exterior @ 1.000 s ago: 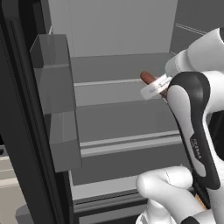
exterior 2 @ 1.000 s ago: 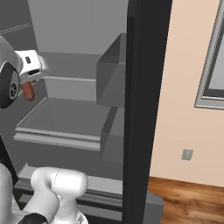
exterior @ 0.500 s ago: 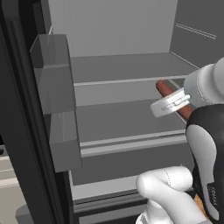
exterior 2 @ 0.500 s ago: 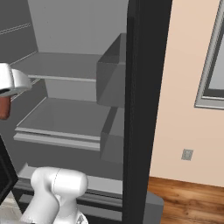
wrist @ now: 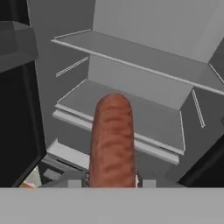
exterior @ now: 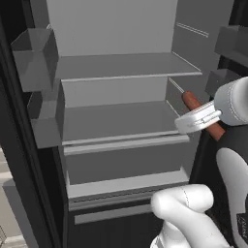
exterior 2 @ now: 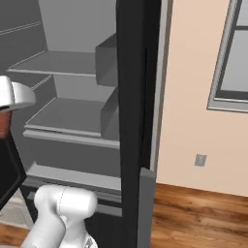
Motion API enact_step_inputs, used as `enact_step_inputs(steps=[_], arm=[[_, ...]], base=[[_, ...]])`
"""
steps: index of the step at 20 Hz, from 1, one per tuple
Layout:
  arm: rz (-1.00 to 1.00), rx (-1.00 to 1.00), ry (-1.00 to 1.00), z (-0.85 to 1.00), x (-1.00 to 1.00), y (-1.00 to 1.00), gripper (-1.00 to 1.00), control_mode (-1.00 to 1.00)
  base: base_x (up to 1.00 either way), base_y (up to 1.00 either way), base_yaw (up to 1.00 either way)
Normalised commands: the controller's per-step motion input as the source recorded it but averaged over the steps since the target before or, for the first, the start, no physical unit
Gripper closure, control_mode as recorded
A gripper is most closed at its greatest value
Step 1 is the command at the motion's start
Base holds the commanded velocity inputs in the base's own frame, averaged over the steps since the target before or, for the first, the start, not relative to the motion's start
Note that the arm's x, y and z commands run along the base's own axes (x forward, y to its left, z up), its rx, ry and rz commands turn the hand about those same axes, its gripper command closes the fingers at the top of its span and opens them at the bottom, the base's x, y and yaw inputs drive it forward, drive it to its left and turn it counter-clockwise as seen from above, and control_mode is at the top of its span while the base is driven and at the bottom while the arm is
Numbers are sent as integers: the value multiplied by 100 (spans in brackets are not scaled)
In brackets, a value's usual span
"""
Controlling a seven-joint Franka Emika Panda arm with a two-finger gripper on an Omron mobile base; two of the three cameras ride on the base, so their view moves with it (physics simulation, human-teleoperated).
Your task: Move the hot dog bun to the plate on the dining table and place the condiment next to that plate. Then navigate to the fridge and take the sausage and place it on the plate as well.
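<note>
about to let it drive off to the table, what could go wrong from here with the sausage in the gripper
1. The gripper holds the sausage near its middle, so both ends stick out; a jolt might tilt it or work it loose.
2. The sausage sits close to the fridge wall and door bins; a wide swing could knock it against them.

I see open room before the fridge [exterior: 121,97]; its door bins [exterior: 41,92] crowd the left side.
</note>
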Motion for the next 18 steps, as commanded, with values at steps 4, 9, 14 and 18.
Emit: enact_step_inputs(steps=[4, 9, 14, 18], arm=[[0, 0, 0, 0, 0, 0, 100, 100], [0, 0, 0, 0, 0, 0, 100, 100], [0, 0, 0, 0, 0, 0, 100, 100], [0, 0, 0, 0, 0, 0, 100, 100]], base=[[-100, 4, 19], [-100, 25, 41], [-90, 17, 55], [-80, 27, 60]])
